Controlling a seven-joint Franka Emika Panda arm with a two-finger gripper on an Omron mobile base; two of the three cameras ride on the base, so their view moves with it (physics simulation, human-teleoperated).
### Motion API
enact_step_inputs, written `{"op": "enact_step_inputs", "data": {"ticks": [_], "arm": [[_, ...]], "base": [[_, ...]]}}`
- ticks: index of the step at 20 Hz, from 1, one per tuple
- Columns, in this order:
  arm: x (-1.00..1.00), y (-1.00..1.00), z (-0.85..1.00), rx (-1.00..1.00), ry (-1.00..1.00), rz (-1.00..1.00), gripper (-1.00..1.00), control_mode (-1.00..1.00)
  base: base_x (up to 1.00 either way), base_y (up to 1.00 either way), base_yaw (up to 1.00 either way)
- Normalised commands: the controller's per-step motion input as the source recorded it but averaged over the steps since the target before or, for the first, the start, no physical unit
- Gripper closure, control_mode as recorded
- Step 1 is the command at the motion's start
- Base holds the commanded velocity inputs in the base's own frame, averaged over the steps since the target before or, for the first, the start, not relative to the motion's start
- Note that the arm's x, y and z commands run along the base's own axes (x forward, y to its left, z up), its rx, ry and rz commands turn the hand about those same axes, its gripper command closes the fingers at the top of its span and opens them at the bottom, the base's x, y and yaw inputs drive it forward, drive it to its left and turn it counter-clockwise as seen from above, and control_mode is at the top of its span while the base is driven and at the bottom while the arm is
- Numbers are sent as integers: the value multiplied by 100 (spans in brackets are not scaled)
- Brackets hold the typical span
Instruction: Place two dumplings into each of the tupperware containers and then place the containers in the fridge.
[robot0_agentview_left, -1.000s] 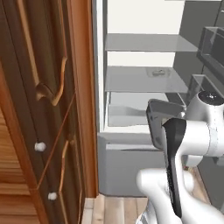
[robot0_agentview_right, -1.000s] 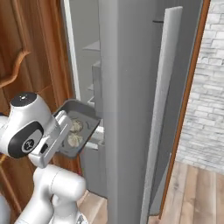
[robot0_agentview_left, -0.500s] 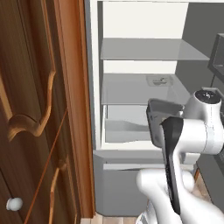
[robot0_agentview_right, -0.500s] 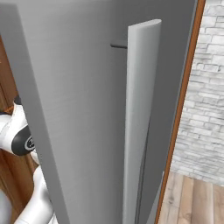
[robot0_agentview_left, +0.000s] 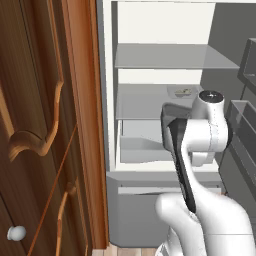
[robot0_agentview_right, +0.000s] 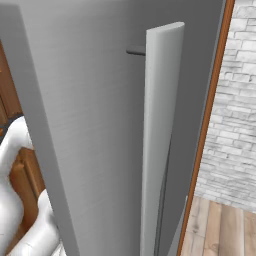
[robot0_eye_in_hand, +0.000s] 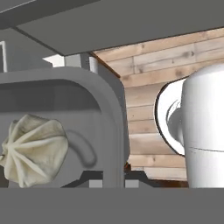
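The base has rolled closer to the open fridge (robot0_agentview_left: 160, 100), shelves filling the upper frame. The gripper (robot0_eye_in_hand: 107, 181) stays clamped on a grey tupperware container (robot0_eye_in_hand: 105, 113) holding two dumplings (robot0_eye_in_hand: 34, 148), so shelving comes next.

I see the tall silver-grey fridge (robot0_agentview_left: 165, 120) standing open in the left base view, its white interior bare to me with grey glass shelves stacked one above another and a grey drawer along the bottom. On the middle shelf, far back to the right, I can make out a shallow grey rectangular tray (robot0_agentview_left: 181, 91) with something pale in it, too small to tell more. The brushed silver door (robot0_agentview_right: 115, 130) with its long pale upright handle looms close in the right base view. In the hand view, a second grey tray with rounded corners (robot0_eye_in_hand: 65, 87) holds two pale beige pleated dumplings (robot0_eye_in_hand: 34, 148), one barely showing at the left edge.
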Motion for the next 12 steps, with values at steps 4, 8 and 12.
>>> {"op": "enact_step_inputs", "data": {"ticks": [4, 8, 12], "arm": [[99, 3, 0, -9, 0, 0, 100, -100], [93, -2, 0, -7, -1, 2, 100, -100], [91, -9, 2, -7, 5, 10, 100, -100]], "base": [[0, 0, 0], [0, 0, 0], [0, 0, 0]]}}
